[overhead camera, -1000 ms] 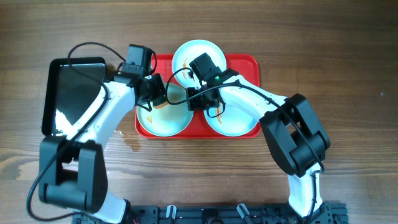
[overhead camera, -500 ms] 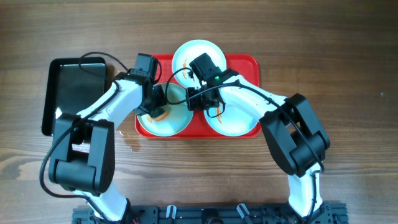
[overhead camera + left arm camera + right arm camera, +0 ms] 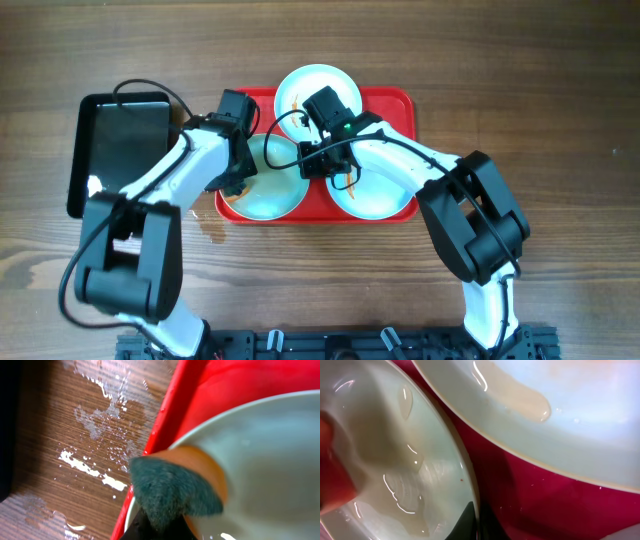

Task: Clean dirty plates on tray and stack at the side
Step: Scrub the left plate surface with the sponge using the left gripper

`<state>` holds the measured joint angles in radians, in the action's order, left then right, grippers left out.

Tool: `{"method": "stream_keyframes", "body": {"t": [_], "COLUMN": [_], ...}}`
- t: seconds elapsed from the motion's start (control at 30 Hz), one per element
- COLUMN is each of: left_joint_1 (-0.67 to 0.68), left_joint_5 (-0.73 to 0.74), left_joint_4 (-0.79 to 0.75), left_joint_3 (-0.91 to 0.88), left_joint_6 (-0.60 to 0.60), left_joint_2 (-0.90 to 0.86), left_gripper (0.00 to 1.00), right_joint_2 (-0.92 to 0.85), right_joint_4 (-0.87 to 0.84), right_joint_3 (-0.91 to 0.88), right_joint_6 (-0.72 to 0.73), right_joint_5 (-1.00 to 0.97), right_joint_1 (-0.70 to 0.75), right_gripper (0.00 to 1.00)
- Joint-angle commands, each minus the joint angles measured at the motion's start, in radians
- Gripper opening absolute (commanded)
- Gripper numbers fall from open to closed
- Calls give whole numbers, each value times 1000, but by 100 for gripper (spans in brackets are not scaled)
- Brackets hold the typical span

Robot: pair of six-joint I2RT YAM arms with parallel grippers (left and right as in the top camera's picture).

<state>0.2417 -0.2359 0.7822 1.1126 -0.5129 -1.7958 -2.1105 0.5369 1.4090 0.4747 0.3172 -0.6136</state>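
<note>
Three pale plates lie on the red tray (image 3: pixel 400 100): one at the back (image 3: pixel 300 85), one front left (image 3: pixel 275 195), one front right (image 3: pixel 380 200) with orange smears. My left gripper (image 3: pixel 237 178) is shut on a green-and-orange sponge (image 3: pixel 175 490), which presses on the front-left plate (image 3: pixel 270 460) at its left rim, by the tray's edge (image 3: pixel 170 415). My right gripper (image 3: pixel 310 163) is shut on that plate's right rim (image 3: pixel 470 485); its fingertips (image 3: pixel 472 522) straddle the rim. The wet plate (image 3: pixel 395 460) fills the left of the right wrist view; another plate (image 3: pixel 560 400) lies beyond.
A glossy black tray (image 3: pixel 115 150) lies on the wooden table left of the red tray. Water is splashed on the wood (image 3: pixel 95 425) beside the red tray's left edge. The two arms stay apart, with the front-left plate between their grippers.
My left gripper has carried the sponge from the plate's back part to its left rim. The right gripper and the plates have stayed in place.
</note>
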Motion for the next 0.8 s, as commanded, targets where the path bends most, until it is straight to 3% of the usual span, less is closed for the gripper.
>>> {"method": "stream_keyframes", "body": {"t": [0.0,0.33,0.53,0.77], "left_joint_1": [22,27,27,8], "left_joint_5": [75,337,323,90], "left_joint_4": [-3,-114,-108,-5], "left_joint_3": [4,-29,-45,-50], "left_joint_6": [-20,-20,-15,-16], "left_joint_2": [88,5,-50,-50], "left_gripper": [4,4,4,4], "right_joint_2": [-26,-26,-26,-26], "right_joint_4": [5,6,6,6], "right_joint_3": [-6,-6,-6,-6], "right_joint_6": [6,23,23,23], "right_joint_5": [-4,-4,-4,-4], "right_joint_1": [5,5,5,5], "right_gripper": [4,4,4,4]}}
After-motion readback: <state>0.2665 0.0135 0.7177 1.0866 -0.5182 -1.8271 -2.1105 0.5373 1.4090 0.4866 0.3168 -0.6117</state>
